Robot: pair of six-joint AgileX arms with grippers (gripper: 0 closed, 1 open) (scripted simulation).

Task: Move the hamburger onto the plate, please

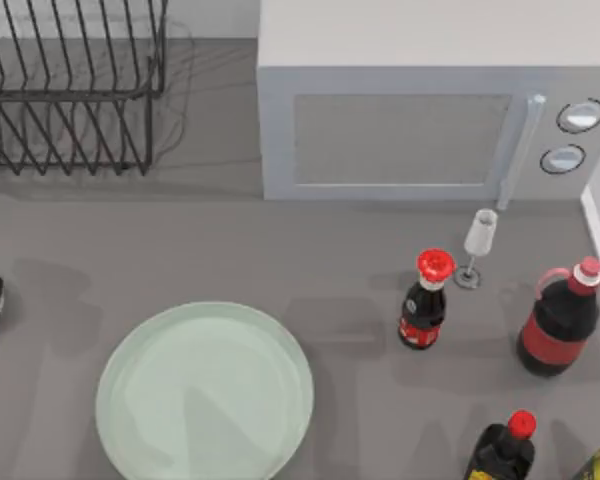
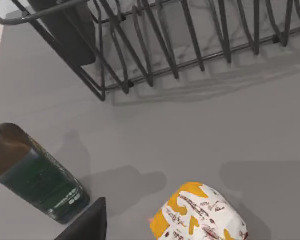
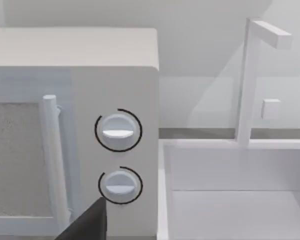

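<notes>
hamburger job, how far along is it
Nothing looks done yet: the plate holds nothing. The left wrist view shows the hamburger, in a printed wrapper, lying on the table beside a green bottle, with no gripper on it. Left to do: grasping it, carrying it over and setting it on the plate.

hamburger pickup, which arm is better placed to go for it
Left, probably. The small wrapped hamburger with orange-and-white paper lies on the grey table right under the left wrist camera, near the black wire dish rack. The right wrist camera faces the white microwave, away from it.
</notes>
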